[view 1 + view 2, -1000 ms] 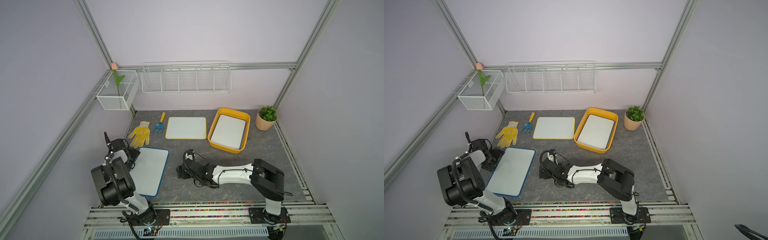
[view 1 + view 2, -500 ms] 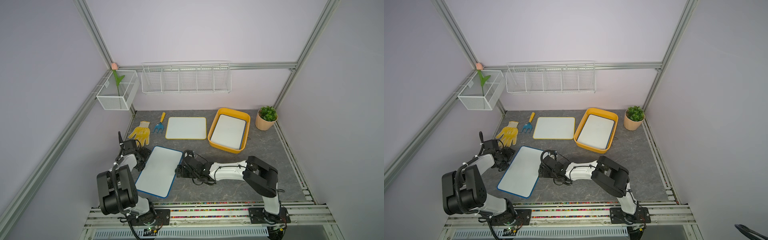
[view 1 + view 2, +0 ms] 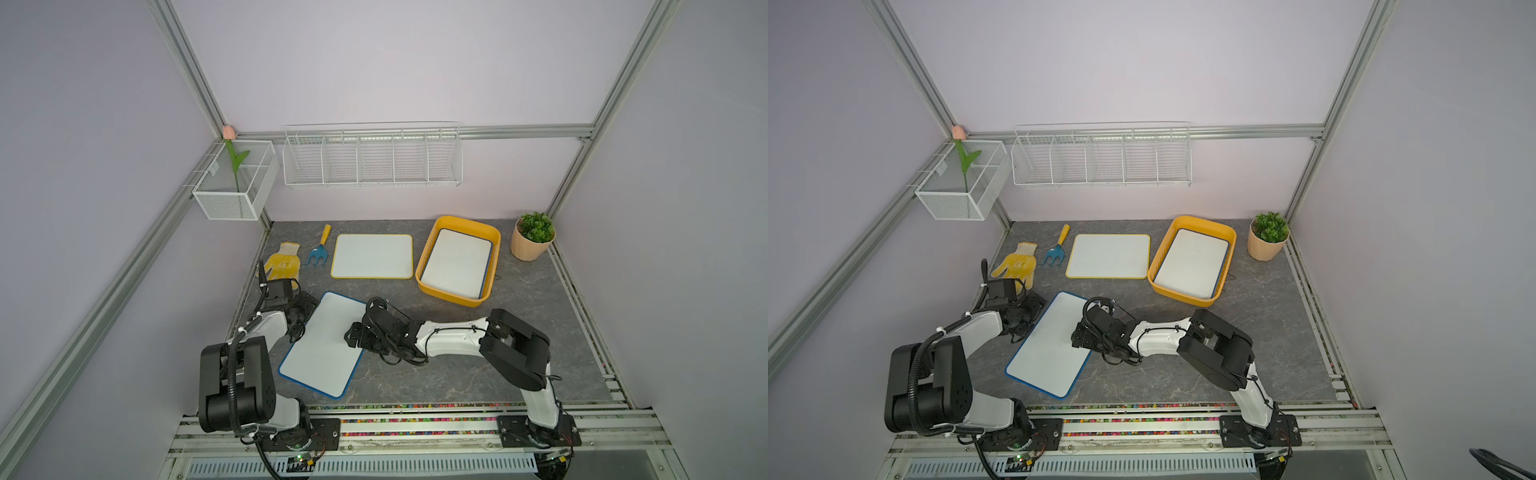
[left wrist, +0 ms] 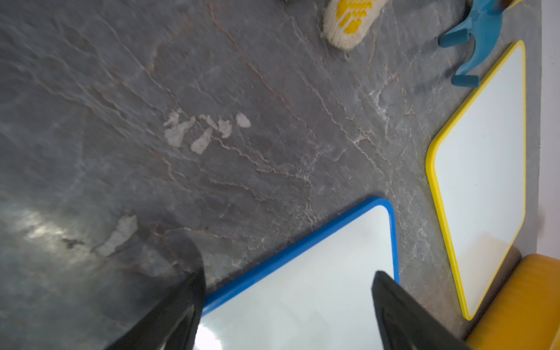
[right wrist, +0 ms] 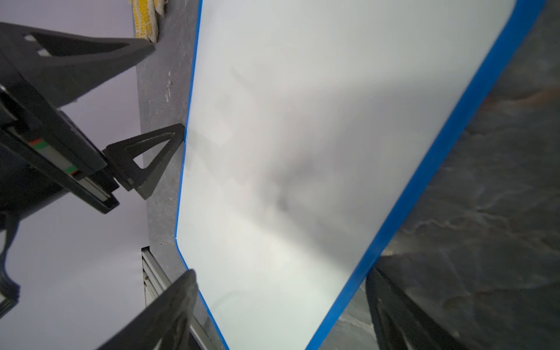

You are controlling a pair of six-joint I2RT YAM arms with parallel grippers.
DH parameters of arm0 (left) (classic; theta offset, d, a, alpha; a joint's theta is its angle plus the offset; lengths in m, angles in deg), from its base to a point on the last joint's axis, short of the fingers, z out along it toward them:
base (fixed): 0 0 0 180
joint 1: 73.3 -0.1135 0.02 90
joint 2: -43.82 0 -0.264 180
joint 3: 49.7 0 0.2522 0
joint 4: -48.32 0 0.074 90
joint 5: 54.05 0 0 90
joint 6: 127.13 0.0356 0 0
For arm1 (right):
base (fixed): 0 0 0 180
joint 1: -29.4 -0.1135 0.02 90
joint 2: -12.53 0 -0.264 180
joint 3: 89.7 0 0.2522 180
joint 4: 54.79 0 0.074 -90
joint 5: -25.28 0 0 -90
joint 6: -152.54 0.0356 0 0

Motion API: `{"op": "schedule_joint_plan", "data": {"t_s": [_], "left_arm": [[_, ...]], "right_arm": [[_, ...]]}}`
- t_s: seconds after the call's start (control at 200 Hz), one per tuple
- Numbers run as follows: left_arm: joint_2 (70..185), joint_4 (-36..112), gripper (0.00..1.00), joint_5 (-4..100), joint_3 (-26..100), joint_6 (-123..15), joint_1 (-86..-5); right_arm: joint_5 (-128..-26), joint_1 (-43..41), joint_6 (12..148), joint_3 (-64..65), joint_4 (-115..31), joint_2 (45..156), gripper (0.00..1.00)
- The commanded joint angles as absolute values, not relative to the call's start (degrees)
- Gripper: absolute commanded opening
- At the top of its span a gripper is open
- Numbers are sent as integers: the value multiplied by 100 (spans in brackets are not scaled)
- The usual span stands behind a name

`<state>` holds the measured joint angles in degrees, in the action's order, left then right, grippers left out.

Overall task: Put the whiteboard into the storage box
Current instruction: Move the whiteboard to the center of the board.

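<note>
left hand (image 3: 302,319), right hand (image 3: 354,336) flank whiteboard (image 3: 322,357)

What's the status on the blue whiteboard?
Both open: left gripper and right gripper flank blue-framed whiteboard. It lies flat on table, ungripped. The storage box already holds a second whiteboard; yellow-framed whiteboard beside it.

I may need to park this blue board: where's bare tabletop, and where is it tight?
Widest bare table: right of the right arm, bordered by the storage box, plant pot and front rail. A narrower strip lies between the yellow-framed whiteboard and the blue-framed whiteboard. Crowded: the left side, with glove, rake and left claw.
</note>
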<state>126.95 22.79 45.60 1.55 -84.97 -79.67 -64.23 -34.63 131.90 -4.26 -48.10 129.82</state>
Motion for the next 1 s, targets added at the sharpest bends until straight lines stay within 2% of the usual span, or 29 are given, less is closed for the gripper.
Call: {"op": "schedule_joint_plan", "data": {"t_s": [0.0, 0.65, 0.995], "left_arm": [[12892, 1758, 88, 4729, -175, -8587, -7753], [12941, 1887, 88, 4962, -143, -8465, -6883], [12401, 926, 89, 4469, 159, -7590, -6759]], "right_arm": [[-6577, -3325, 13433, -469, -4784, 13400, 89], [-6866, -2375, 12012, 789, -3940, 13902, 89], [-6778, -2019, 10484, 921, -2852, 13636, 89]]}}
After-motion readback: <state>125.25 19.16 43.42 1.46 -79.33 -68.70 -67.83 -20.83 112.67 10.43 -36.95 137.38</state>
